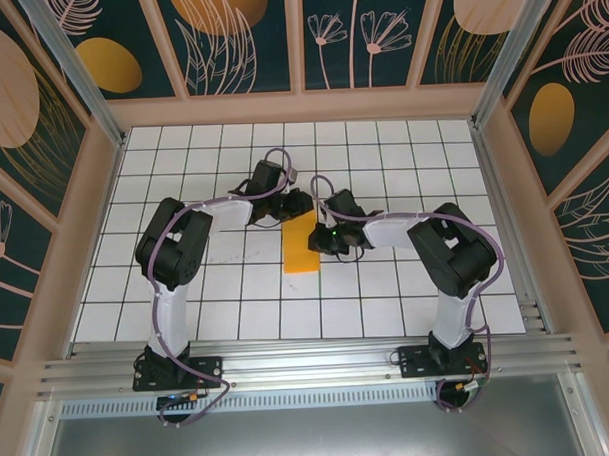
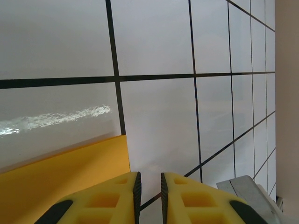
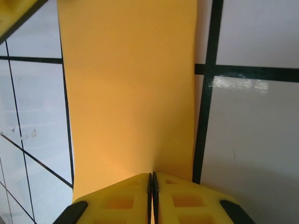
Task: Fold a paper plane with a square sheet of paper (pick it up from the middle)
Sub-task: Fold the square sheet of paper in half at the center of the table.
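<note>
The square sheet of paper lies mid-table as an orange-yellow oblong, about one tile wide and two long. My right gripper is at its right edge, low over the table. In the right wrist view the right gripper is shut on the sheet's near edge, and the paper puckers slightly at the pinch. My left gripper hovers by the sheet's far end. In the left wrist view the left gripper shows a narrow gap with bare tile behind it, and the paper lies just left of it, untouched.
The white grid-tiled table is fenced by wooden-framed dark panels with orange ovals. An aluminium rail runs along the near edge by the arm bases. A metal bracket shows at the lower right of the left wrist view.
</note>
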